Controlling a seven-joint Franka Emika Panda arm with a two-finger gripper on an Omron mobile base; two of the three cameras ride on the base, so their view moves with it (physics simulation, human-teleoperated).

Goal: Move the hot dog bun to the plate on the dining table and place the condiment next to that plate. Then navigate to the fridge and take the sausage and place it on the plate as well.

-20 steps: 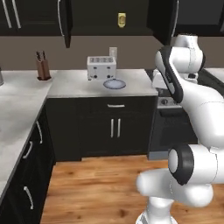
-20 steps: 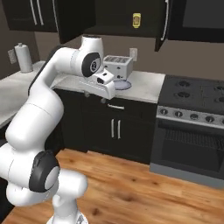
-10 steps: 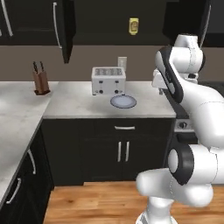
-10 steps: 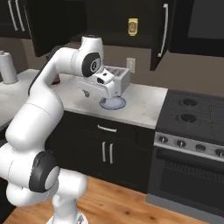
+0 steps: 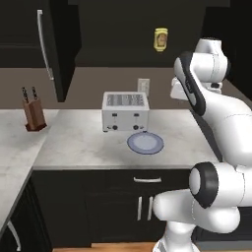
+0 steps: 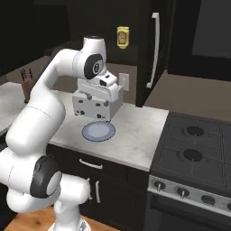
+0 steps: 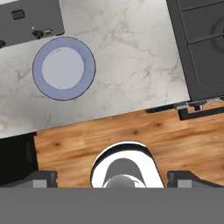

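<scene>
The condiment (image 5: pixel 160 39) is a small yellow bottle standing high up in an open dark wall cabinet, also seen in the right base view (image 6: pixel 122 37). My gripper (image 6: pixel 100 97) hangs well below it, pointing down over the floor, short of the counter's front edge. In the hand view the gripper (image 7: pixel 113 177) is open, its fingertips (image 7: pixel 41 177) far apart and nothing between them. The hot dog bun, the plate on the dining table, the fridge and the sausage are out of view.
A silver toaster (image 5: pixel 125 111) stands on the marble counter (image 5: pixel 74 142) with a plain blue-grey plate (image 5: pixel 145 143) in front of it. A knife block (image 5: pixel 33 114) is at the left. A black stove (image 6: pixel 194 144) adjoins the counter on the right. An open cabinet door (image 5: pixel 54 49) juts out.
The whole picture has shifted and grown: the base has driven closer to the counter. The arm holds the same pose and the gripper stays open.
</scene>
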